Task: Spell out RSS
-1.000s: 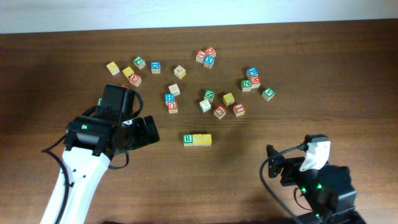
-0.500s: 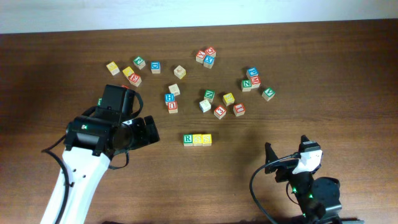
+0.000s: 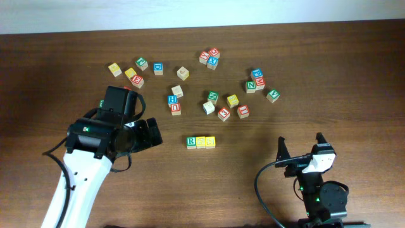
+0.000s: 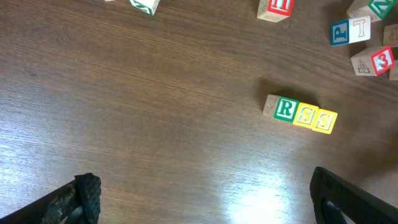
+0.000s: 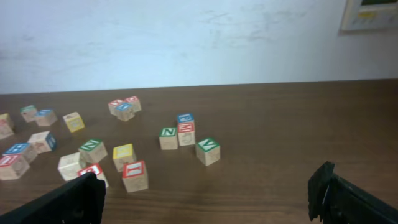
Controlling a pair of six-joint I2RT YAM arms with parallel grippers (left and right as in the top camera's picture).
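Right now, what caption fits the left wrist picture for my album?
RSS row finished: green R, two yellow S blocks side by side on the wooden table.

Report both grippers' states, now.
Left gripper: open, jaws wide apart, holding nothing.
Right gripper: open, jaws wide apart, holding nothing.

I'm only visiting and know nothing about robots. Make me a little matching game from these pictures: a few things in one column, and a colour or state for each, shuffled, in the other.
Things:
1. R block
2. S block at the end of the row
3. 3 block
4. left fingers

Colour or state:
A. red print
B. spread wide, holding nothing
C. green print
D. yellow print

Pairs: 1-C, 2-D, 3-A, 4-B
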